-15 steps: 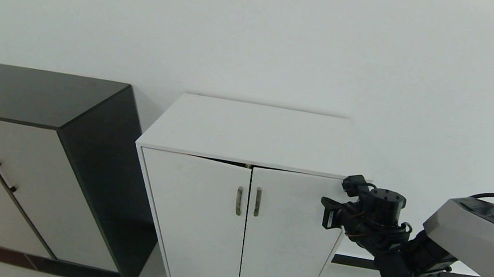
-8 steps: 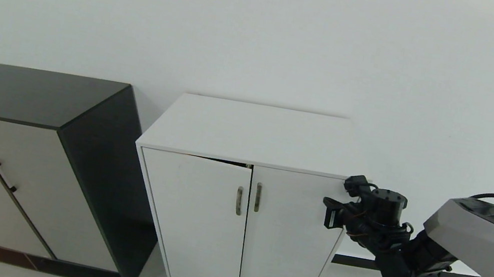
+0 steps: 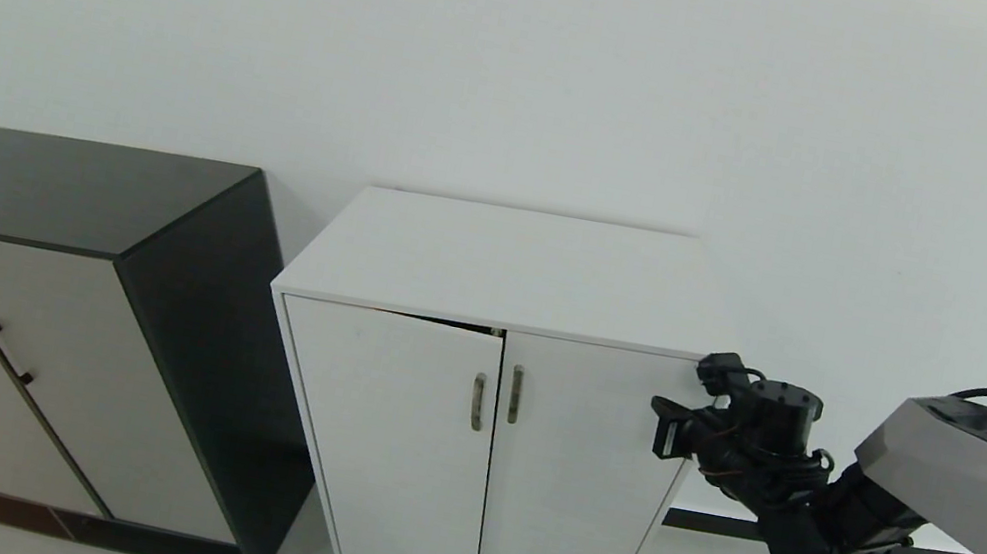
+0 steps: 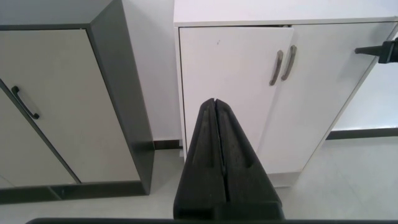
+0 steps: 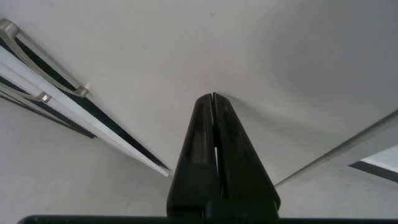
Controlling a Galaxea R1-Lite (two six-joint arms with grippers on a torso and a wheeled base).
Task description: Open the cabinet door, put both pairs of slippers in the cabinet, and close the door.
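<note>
**White cabinet with the left door ajar; both grippers closed and holding nothing.**

The white cabinet (image 3: 506, 264) stands upright against the wall, its fronts facing the robot, just beside a dark cabinet (image 3: 177, 343) on its left. The right door (image 3: 570, 473) sits flush. The left door (image 3: 383, 440) stands slightly out, with a dark gap along its top edge and its lower corner forward of the other door. The two handles (image 3: 477, 402) (image 3: 514, 404) run vertically, side by side at the meeting edges. The right gripper (image 5: 213, 99) has its fingers pressed together with nothing between them. It points at the right door's face near the outer, upper edge, well apart from the handles; contact cannot be determined. The left gripper (image 4: 214, 102), fingers likewise pressed together and bare, is held back from the cabinet, aimed toward the left door.
</note>
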